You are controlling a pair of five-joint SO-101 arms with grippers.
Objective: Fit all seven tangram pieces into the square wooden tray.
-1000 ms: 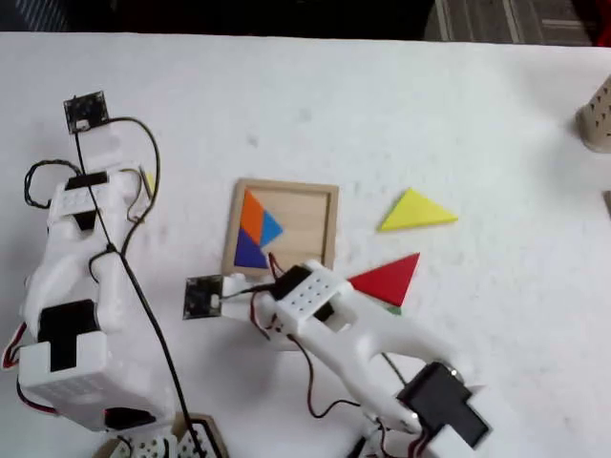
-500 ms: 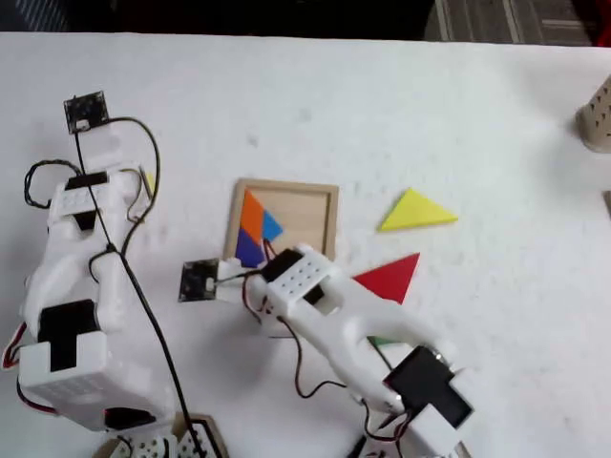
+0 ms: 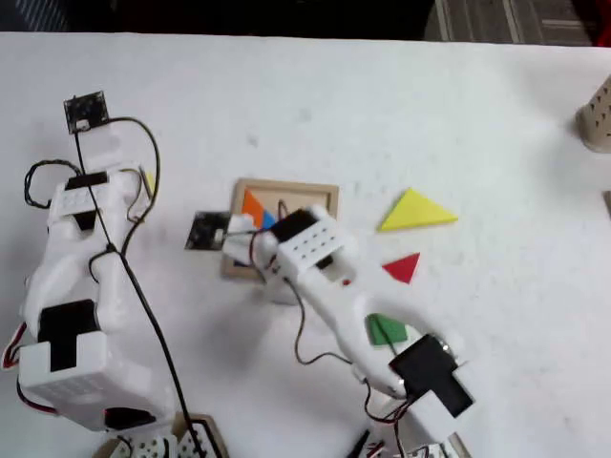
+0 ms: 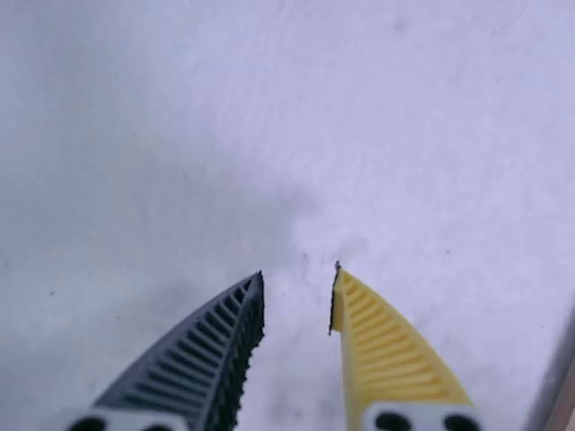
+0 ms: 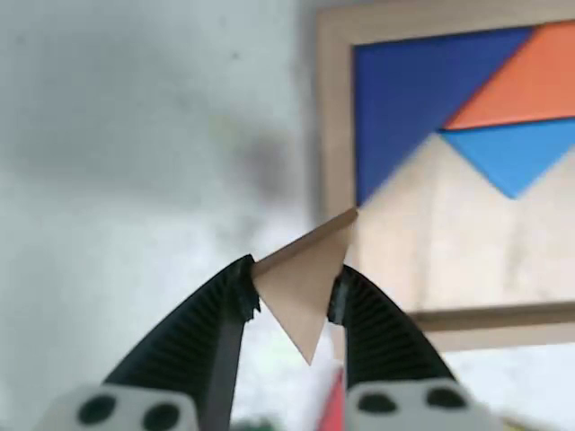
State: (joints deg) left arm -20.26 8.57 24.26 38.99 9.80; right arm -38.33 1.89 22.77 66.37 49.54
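the small pale tan triangle (image 5: 304, 260) sits clamped between the two ribbed fingers of the right tool (image 5: 294, 285), gripped across its slanting edges. we judge this leaves a free corner to lead into the square wooden tray (image 5: 332, 117). it hangs at the tray's rim, close to the tip of the dark blue triangle (image 5: 413, 99); we cannot tell whether it touches the wood. that blue piece, the orange parallelogram (image 5: 530, 81) and the light blue triangle (image 5: 512, 153) lie packed edge to edge on one side of the tray, which we take as a way to keep the bare floor beside them free for what remains.

outside the tray, the yellow triangle (image 3: 415, 211), the large red triangle (image 3: 403, 267) and the green piece (image 3: 387, 330) wait on the right arm's side, near it.

the left tool (image 4: 296, 296) hovers over bare surface with its jaws apart, holding nothing, well apart from the tray.

the white worktop (image 3: 430, 114) looks matte and faintly speckled. a pale perforated object (image 3: 597, 119) stands at its edge, and beyond the far side the room is dark.
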